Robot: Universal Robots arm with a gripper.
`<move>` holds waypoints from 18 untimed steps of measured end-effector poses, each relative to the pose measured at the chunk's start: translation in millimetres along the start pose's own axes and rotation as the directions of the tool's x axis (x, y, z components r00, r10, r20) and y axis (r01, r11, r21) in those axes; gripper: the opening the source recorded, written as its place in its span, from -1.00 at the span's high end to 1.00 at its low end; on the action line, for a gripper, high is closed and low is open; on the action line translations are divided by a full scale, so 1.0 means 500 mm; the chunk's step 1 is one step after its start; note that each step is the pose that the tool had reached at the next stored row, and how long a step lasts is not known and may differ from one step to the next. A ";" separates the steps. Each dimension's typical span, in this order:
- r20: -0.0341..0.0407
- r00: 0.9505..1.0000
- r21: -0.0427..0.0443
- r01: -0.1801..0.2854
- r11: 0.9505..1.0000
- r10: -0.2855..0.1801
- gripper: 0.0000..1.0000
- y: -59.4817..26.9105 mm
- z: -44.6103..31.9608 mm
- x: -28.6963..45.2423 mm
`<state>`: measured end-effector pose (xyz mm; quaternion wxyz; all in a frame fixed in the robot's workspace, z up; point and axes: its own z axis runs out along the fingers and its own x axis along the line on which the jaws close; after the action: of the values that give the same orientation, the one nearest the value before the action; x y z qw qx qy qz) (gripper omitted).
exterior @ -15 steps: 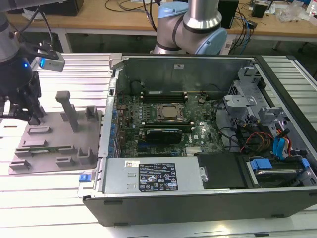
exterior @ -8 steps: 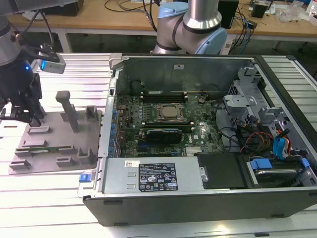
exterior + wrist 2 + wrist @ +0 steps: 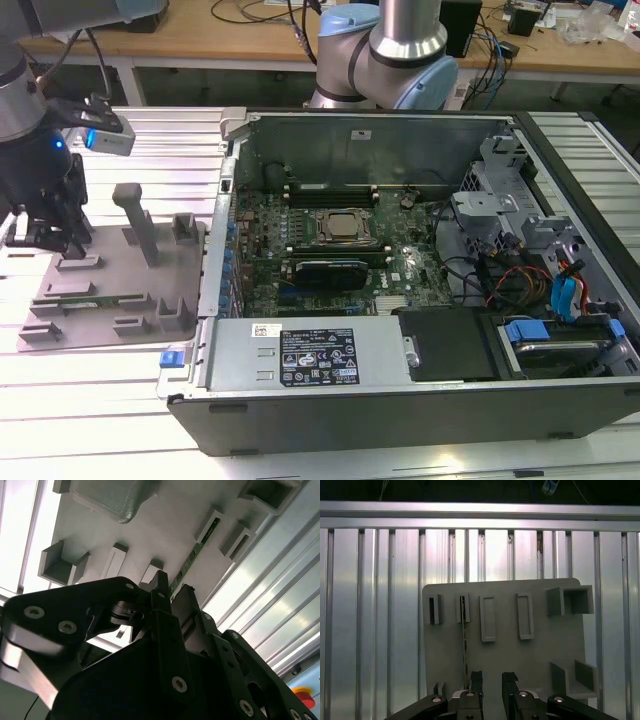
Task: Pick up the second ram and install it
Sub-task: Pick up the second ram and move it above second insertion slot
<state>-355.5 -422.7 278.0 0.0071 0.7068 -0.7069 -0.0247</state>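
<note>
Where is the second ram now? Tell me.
The second ram stands on edge in the grey holder tray, at the exterior view's left, just ahead of the open gripper.

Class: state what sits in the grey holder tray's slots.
One thin green ram stands on edge in the grey tray; the other visible slots look empty. The open gripper covers its near end.

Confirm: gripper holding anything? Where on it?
Nothing held. The gripper is open over the holder tray, close to the second ram, which sits in the tray.
</note>
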 end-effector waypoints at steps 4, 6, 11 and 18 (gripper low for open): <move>0.000 1.000 0.000 0.000 1.000 0.000 0.44 0.000 0.010 0.000; 0.000 1.000 0.000 0.000 1.000 0.000 0.44 -0.001 0.013 0.000; 0.000 1.000 0.000 0.000 1.000 0.000 0.44 -0.001 0.022 0.001; 0.000 1.000 0.000 0.000 1.000 0.000 0.44 -0.001 0.032 0.001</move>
<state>-355.5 -422.8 261.9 0.0071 0.7068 -0.7069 -0.0248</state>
